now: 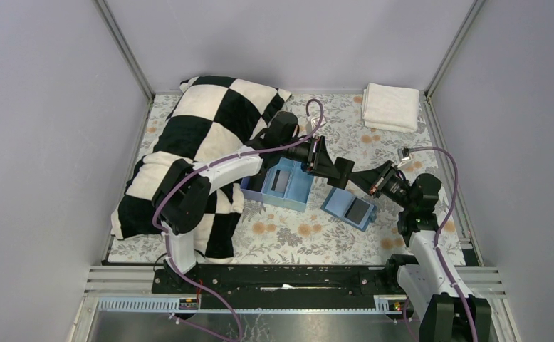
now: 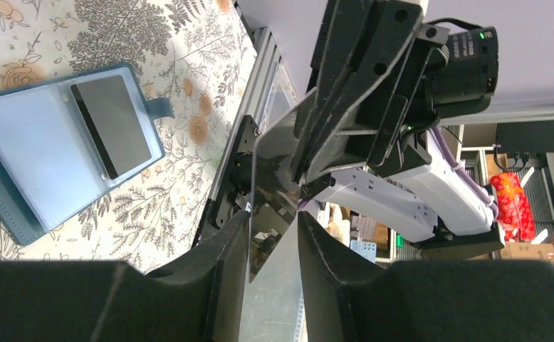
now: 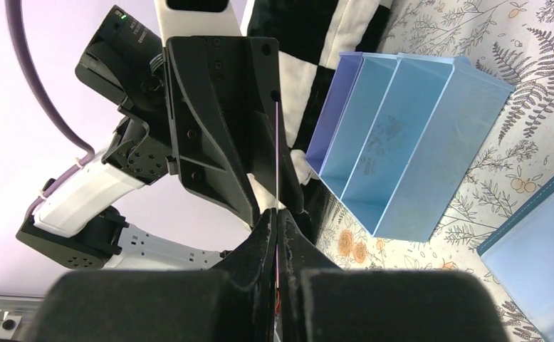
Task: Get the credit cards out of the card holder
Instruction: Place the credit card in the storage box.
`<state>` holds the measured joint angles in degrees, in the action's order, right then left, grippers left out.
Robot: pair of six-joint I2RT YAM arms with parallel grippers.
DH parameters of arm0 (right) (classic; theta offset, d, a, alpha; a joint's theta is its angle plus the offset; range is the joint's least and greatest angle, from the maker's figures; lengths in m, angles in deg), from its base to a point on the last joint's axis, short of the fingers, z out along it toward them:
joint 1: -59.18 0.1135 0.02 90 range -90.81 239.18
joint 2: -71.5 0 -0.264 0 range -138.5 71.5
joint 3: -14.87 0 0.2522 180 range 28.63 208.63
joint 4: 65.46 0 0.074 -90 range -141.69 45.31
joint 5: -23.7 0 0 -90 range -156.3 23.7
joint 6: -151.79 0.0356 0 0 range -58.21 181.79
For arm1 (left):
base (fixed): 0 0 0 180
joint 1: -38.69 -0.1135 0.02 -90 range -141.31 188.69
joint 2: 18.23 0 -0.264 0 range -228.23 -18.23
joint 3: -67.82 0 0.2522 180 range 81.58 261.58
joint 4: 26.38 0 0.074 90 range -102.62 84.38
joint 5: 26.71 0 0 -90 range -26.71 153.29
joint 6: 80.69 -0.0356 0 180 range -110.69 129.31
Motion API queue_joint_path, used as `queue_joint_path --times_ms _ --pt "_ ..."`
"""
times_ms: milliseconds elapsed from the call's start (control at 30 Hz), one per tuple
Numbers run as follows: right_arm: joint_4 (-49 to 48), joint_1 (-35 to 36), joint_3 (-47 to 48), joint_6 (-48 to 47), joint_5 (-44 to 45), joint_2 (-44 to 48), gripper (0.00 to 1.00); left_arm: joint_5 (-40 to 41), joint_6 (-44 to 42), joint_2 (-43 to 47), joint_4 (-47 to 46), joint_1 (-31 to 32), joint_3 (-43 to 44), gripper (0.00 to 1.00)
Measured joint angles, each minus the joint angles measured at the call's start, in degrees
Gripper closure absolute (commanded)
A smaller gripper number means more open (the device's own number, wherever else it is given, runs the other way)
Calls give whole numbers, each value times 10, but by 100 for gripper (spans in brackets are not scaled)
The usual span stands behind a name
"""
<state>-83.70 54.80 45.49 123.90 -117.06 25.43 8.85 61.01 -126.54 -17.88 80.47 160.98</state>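
Observation:
The card holder [image 1: 340, 205] lies open on the floral cloth with a dark credit card [image 1: 360, 209] on its right half; the left wrist view shows the holder [image 2: 25, 142] and that card [image 2: 110, 125] too. Above it the two grippers meet tip to tip. My right gripper [image 3: 277, 217] is shut on another credit card [image 3: 278, 142], seen edge-on as a thin line. That shiny card [image 2: 274, 164] reaches between the fingers of my left gripper [image 2: 274, 217]. The left jaws stand apart around it, with the card against one finger [image 2: 235, 235].
A blue and lavender tray [image 1: 299, 192] sits left of the holder, with a dark card [image 1: 280, 182] in one compartment. A black-and-white checkered cushion [image 1: 203, 142] fills the left side. A folded white towel [image 1: 390, 107] lies at the back right. Metal frame rails edge the table.

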Motion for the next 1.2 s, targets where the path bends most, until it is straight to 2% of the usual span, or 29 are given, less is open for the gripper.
queue_joint_path --times_ms 267,400,467,700,733,800,833,867,900,967,1000,1133,1200 --pt "-25 0 -6 14 -10 -10 100 -6 38 7 -57 -1 -19 71" --pt "-31 0 -10 17 -13 -10 100 -3 39 7 -59 -1 -21 93" --pt "-33 0 -10 18 -14 -10 100 -1 36 7 -52 -2 -20 100" --pt "-16 -1 -16 15 -12 -7 99 7 -7 7 9 -1 5 100" --pt "-12 -1 -16 14 -12 -5 90 8 -13 7 20 0 10 100" --pt "-5 -1 -16 11 -12 -2 56 11 -25 7 35 1 16 100" --pt "2 -1 -15 5 -12 -2 34 12 -29 7 41 2 18 100" --pt "11 0 -15 4 -13 -2 21 18 -36 7 47 3 21 100" --pt "22 0 -14 -2 -14 -3 13 22 -42 7 54 2 24 100" --pt "48 0 -10 -16 -13 -3 2 37 -64 7 85 1 37 100" --pt "72 0 -5 -30 -11 -3 1 46 -76 7 106 0 46 100" --pt "184 0 31 -95 22 0 0 124 -146 7 241 -3 114 100" --pt "240 0 55 -126 49 2 0 214 -188 6 333 -3 173 100"
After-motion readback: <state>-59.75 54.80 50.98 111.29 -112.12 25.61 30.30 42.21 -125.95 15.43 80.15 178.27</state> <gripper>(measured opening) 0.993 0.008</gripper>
